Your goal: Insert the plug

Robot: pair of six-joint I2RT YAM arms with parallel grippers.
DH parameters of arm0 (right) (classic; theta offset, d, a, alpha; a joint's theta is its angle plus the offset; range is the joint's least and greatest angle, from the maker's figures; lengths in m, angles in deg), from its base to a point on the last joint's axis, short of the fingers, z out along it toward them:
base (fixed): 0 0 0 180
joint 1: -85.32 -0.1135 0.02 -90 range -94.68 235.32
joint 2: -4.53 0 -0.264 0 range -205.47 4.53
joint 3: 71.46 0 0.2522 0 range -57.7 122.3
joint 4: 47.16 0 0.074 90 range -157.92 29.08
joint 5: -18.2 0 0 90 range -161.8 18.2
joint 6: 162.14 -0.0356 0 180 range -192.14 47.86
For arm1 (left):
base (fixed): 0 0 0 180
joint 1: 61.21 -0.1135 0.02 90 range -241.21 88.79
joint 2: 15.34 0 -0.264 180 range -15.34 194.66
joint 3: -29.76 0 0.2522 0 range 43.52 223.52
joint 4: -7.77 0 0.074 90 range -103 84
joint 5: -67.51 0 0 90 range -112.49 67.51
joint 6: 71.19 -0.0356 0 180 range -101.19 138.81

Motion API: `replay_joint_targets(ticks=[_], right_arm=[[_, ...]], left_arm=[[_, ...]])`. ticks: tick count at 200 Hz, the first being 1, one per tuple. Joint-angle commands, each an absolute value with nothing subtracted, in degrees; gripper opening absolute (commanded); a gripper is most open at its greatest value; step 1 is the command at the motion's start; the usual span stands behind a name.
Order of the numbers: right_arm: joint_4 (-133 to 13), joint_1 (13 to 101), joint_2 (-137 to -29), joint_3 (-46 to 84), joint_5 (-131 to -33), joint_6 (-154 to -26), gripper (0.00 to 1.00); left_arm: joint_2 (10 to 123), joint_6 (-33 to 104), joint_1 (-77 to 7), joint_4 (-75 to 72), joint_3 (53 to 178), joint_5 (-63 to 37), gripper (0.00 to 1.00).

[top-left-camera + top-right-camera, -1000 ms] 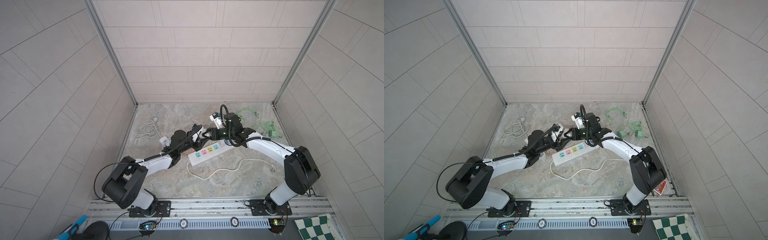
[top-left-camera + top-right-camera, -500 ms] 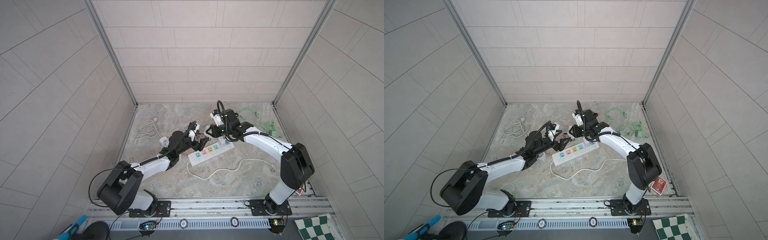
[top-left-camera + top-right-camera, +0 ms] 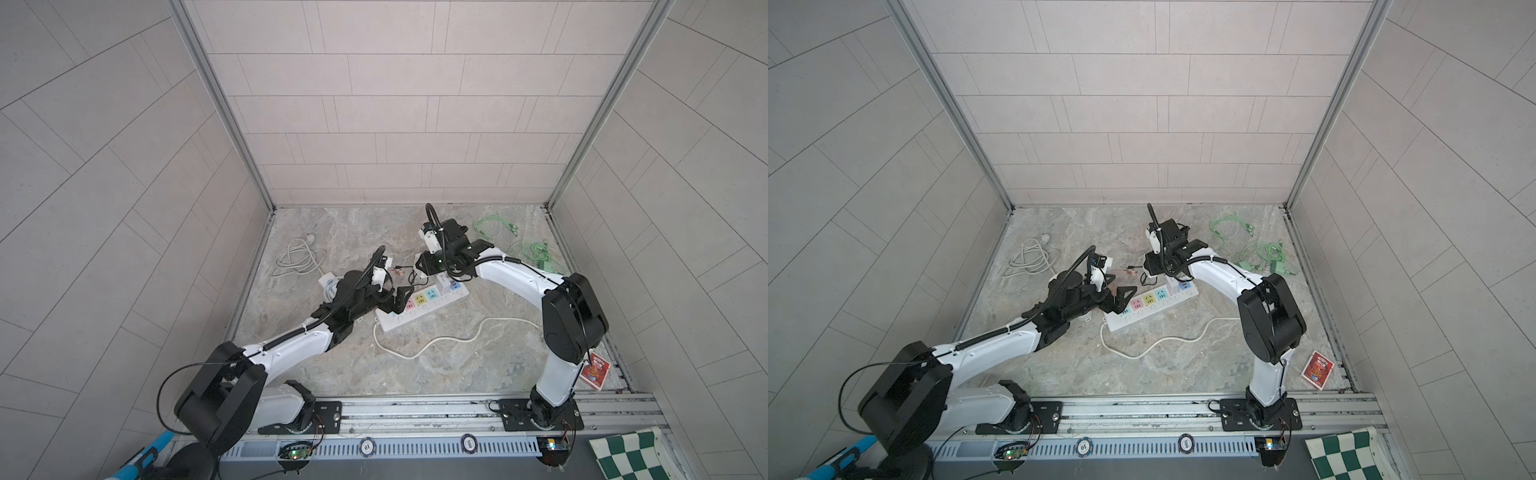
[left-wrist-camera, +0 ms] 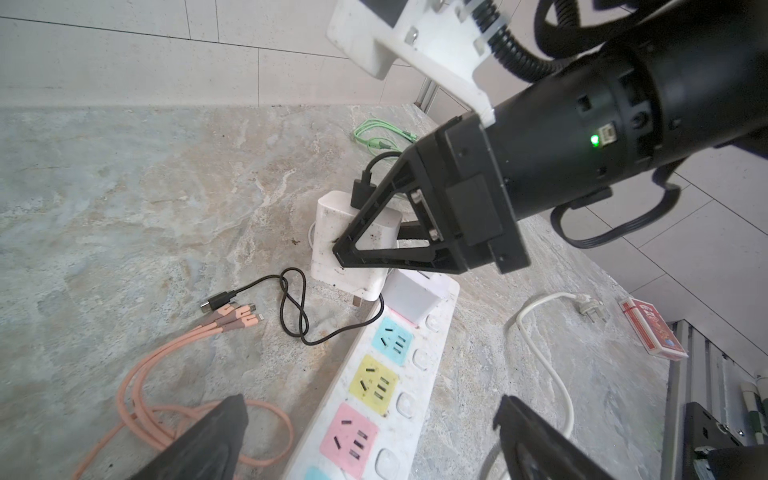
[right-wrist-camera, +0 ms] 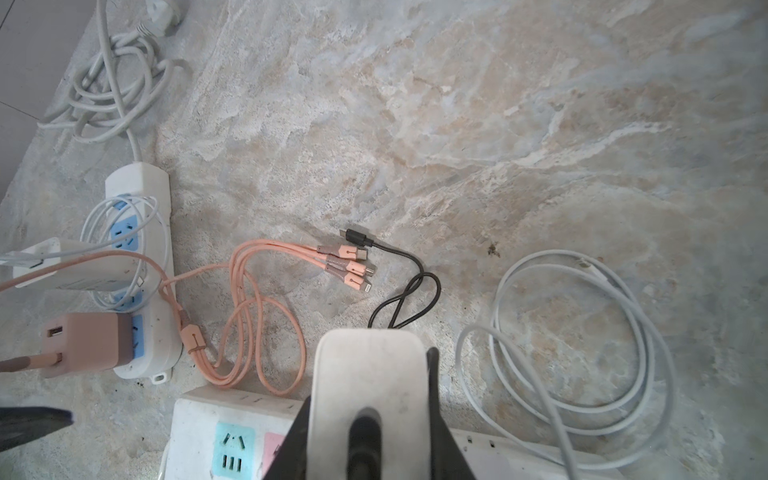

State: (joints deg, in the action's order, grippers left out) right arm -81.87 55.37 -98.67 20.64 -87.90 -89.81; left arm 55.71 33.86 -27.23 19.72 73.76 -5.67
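The right gripper (image 4: 365,244) pinches the white charger (image 4: 328,226) between its 2 black triangular fingers (image 4: 386,261), a finger on each broad side. A black USB cable (image 4: 360,192) is plugged into the charger's top and trails in a loop onto the marble floor (image 4: 124,166). The charger hangs tilted just beside the far end of the white power strip (image 4: 415,380). It is next to a white cube adapter (image 4: 409,297) that sits on the strip near that end. The charger's metal prongs (image 4: 359,300) show bare, in no socket.

The left gripper (image 4: 365,440) has its jaws spread wide over the strip's pink socket (image 4: 349,432). A yellow socket (image 4: 374,384) and a blue socket (image 4: 390,340) lie between it and the charger. In both top views the left gripper sits over the strip's left part and the right gripper at its right end.

On the floor a pink 3-headed cable (image 5: 345,266) lies with its tips beside the black cable's free end. A 2nd strip with blue sockets (image 5: 143,187) carries a pink adapter (image 5: 87,345). A coiled white cable (image 5: 582,332) lies near the charger. Green cables (image 3: 498,226) lie by the back wall, and a red card box (image 3: 1317,370) lies near the right arm's base.
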Motion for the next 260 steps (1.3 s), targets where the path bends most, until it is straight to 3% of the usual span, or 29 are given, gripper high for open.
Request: replay_joint_targets(ticks=[1,69,152,260], right_arm=[[-81.95,55.26,-98.34,19.78,-91.45,-88.33,0.05],[-82.52,54.89,-93.51,14.11,-97.91,-86.03,0.05],[-86.18,54.93,-92.18,13.40,-86.60,-84.62,0.04],[-79.43,53.95,-90.68,8.22,-83.46,-83.56,0.02]], left_arm=[[53.29,34.02,-27.02,18.26,72.20,-7.04,1.00],[53.65,34.33,-26.96,18.50,71.69,-7.29,1.00],[54.11,33.68,-26.88,18.20,72.08,-7.10,1.00],[58.90,32.92,-26.93,16.95,74.89,-6.54,1.00]])
